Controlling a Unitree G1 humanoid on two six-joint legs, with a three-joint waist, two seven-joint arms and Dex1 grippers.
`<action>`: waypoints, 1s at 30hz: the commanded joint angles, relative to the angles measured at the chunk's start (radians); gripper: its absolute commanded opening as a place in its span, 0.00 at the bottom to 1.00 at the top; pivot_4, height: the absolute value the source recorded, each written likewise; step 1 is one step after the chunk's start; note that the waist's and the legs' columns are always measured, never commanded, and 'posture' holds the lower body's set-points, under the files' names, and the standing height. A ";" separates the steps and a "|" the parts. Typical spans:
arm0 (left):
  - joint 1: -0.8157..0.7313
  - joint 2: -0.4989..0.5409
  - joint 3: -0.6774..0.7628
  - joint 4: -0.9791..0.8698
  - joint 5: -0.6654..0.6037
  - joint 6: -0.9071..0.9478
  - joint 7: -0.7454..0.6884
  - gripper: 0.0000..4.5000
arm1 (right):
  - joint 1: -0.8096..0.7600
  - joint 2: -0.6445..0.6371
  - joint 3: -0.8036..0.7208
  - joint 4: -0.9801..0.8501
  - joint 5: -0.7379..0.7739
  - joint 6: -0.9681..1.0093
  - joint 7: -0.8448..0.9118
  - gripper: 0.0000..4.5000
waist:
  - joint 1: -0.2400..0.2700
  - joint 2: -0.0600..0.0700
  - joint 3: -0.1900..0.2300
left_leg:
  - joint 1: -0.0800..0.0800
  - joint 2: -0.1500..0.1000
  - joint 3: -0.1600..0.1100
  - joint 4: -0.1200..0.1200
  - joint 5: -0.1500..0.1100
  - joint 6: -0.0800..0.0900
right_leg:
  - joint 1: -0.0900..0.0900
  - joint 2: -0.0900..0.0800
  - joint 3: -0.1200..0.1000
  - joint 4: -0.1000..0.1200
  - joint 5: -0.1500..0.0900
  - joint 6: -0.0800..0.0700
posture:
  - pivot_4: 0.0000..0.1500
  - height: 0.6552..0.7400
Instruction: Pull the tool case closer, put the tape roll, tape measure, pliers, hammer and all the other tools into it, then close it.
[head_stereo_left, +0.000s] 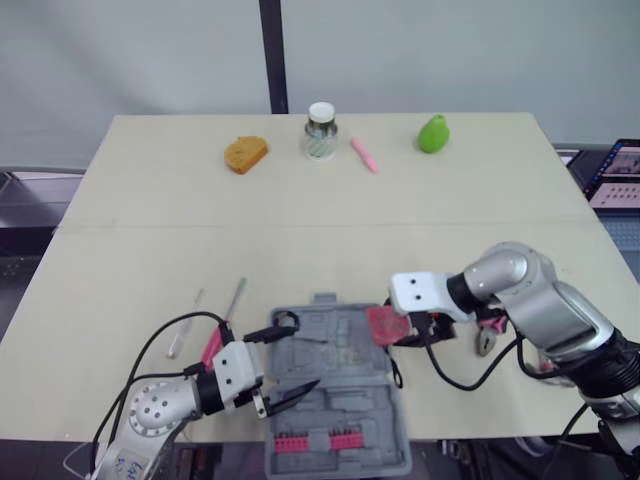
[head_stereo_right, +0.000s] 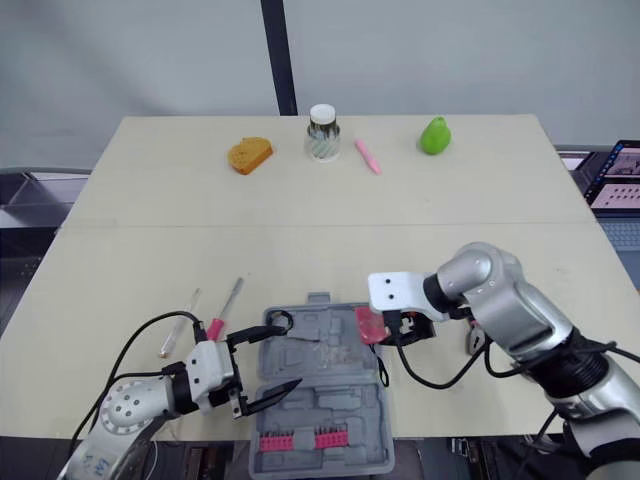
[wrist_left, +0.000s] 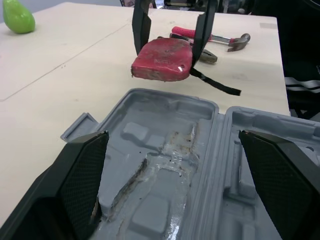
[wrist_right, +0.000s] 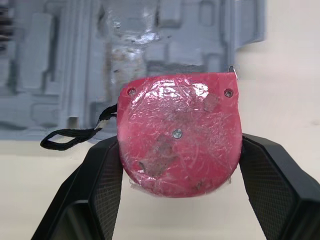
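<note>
Our right tool (wrist_right: 180, 145) is shut tight on the red tape measure (wrist_left: 162, 60), one black finger on each narrow edge. It holds it up in the air, just over the right rim of the tool case (head_stereo_left: 350, 410). A black strap (wrist_left: 215, 82) hangs down from the tape measure toward the surface.

Our left tool (head_stereo_left: 300, 352) has its fingers wide apart and holds nothing. It hovers over the left side of the case.

The case lies open and flat at the near edge of the surface (head_stereo_left: 150, 200), about in the middle, so we think the pulling step is done. A row of small pink bits (head_stereo_left: 318, 441) sits in the half nearest us. A black tape roll lies in the far left corner of the case. The other pockets look bare.

We think the step now is putting the tape measure in. Next, the right tool should go a little more over the case, come down to a pocket that fits, and let go. The strap should go in too, or the lid may not shut.

More tools wait. A hammer (wrist_left: 220, 39) with a pink handle lies right of the case, with another metal tool (wrist_left: 209, 56) beside it, maybe the pliers. Two thin tools (head_stereo_left: 232, 300) lie left of the case.

Along the far edge stand an orange lump (head_stereo_left: 245, 154), a jar (head_stereo_left: 320, 130), a pink pen (head_stereo_left: 364, 155) and a green pear (head_stereo_left: 433, 133). Behind are a pale wall and a dark pole (head_stereo_left: 272, 55). A laptop screen (head_stereo_left: 615, 175) glows past the right edge.
</note>
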 joint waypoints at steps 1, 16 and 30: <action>0.006 -0.004 0.017 -0.041 -0.004 -0.009 0.015 1.00 | -0.049 0.012 0.055 -0.020 -0.061 0.025 -0.007 0.65 | -0.001 0.000 0.000 | 0.000 0.000 0.000 0.000 0.000 0.000 | 0.000 0.000 0.000 0.000 0.000 0.000 | 1.00 1.00; -0.016 -0.005 0.009 -0.059 -0.014 0.011 0.009 1.00 | -0.143 0.135 0.159 0.057 -0.160 0.135 -0.059 0.65 | -0.003 0.000 0.000 | -0.002 0.000 -0.001 0.001 0.000 0.000 | -0.001 0.000 -0.002 0.000 0.000 0.000 | 1.00 1.00; -0.038 -0.003 0.007 -0.056 -0.017 0.016 0.000 1.00 | -0.129 0.176 0.198 0.060 -0.194 0.188 -0.101 0.65 | -0.011 0.000 0.000 | -0.002 0.000 -0.001 0.001 0.001 0.000 | -0.001 0.001 -0.002 0.001 0.000 0.000 | 1.00 1.00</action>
